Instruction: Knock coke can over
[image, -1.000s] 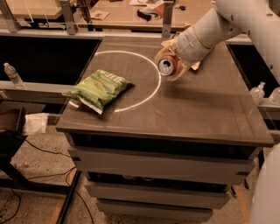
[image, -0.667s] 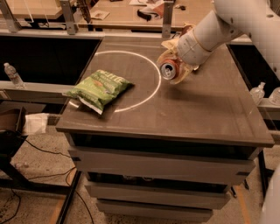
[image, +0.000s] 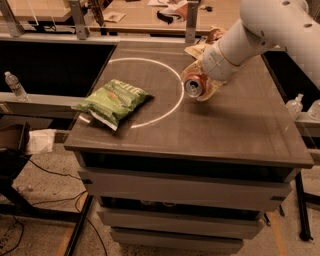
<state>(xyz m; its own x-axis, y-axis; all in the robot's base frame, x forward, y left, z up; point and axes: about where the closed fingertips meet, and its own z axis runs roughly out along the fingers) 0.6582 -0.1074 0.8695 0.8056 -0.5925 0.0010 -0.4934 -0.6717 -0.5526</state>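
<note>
Locate green chip bag (image: 114, 101) on left part of dark table (image: 235, 135), lying flat and overlapping the white circle (image: 176, 100) marked on the top. Find brown-and-cream chip bag (image: 198, 49) at far edge, partly hidden behind gripper (image: 206, 84), itself low over the circle's right arc. Observe drawer fronts (image: 185, 192) stacked under the top. Note clear water bottle (image: 15, 86) upright on ledge at left, well apart from table; second bottle (image: 295, 105) near right edge. Note cables (image: 35, 170) across speckled floor and wooden bench (image: 135, 17) beyond far edge.
</note>
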